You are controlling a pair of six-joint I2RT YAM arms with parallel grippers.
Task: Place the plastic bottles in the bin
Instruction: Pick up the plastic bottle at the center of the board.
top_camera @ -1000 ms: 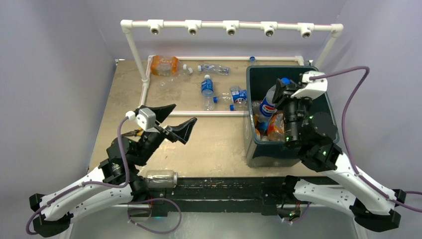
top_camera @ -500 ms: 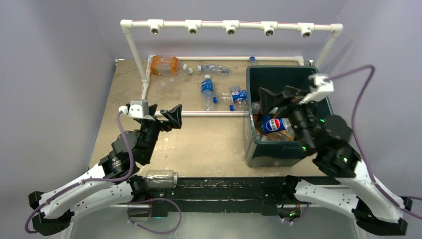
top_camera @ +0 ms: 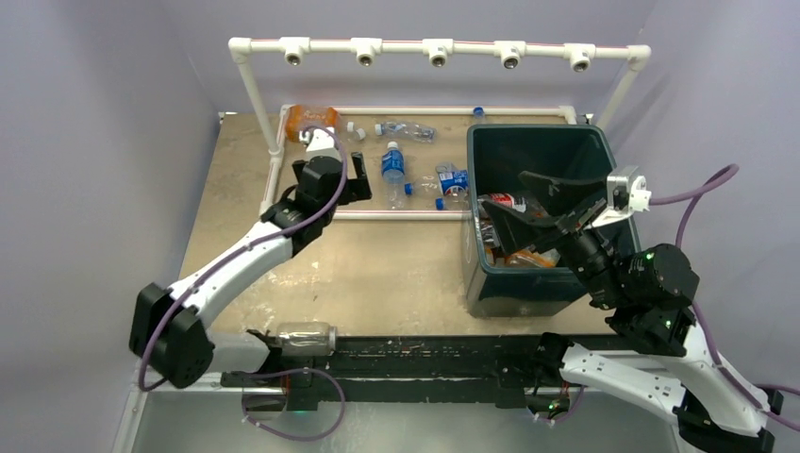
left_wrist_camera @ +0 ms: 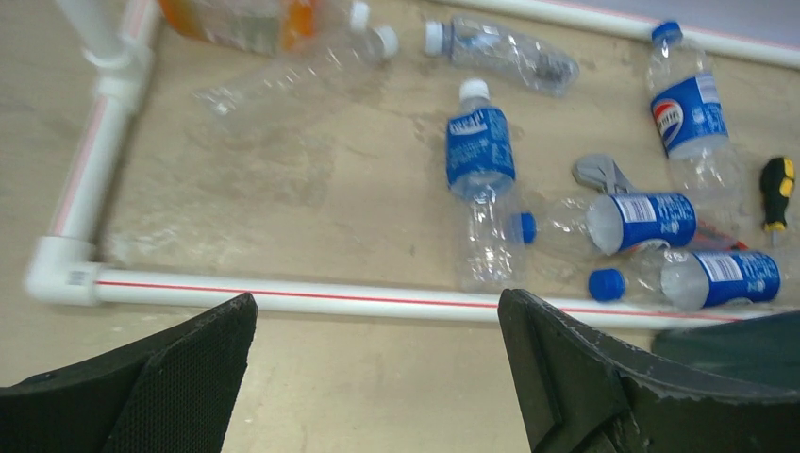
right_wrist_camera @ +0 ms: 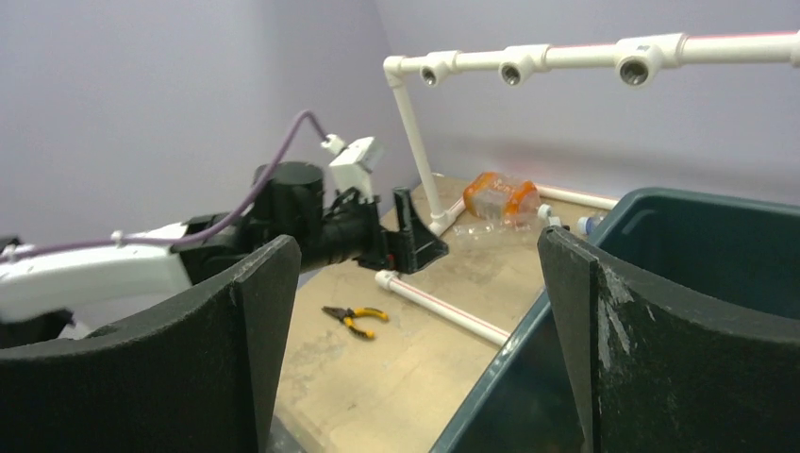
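Several plastic bottles point(left_wrist_camera: 481, 146) lie inside the white pipe frame: a blue-labelled one point(top_camera: 393, 168), a clear crushed one point(top_camera: 408, 130), an orange one point(top_camera: 311, 121) and a few point(top_camera: 453, 179) beside the bin. The dark green bin point(top_camera: 509, 283) stands at the right with bottles point(top_camera: 505, 201) piled inside. My left gripper point(top_camera: 332, 177) hangs open just short of the frame's near pipe point(left_wrist_camera: 283, 293), nothing between its fingers. My right gripper point(top_camera: 530, 203) stands wide open and empty above the bin's near left part. A clear bottle point(top_camera: 304, 338) lies at the table's front edge.
A white pipe rack point(top_camera: 439, 49) crosses the back. A yellow-and-black screwdriver point(left_wrist_camera: 776, 189) lies right of the bottles, next to the bin's corner point(left_wrist_camera: 745, 340). Yellow-handled pliers point(right_wrist_camera: 354, 318) lie on the table on the near side of the pipe frame, below the left arm point(right_wrist_camera: 292, 203).
My right gripper opened and let the Pepsi bottle drop into the bin, then drew back. My left arm stretched away to the pipe frame, still open.
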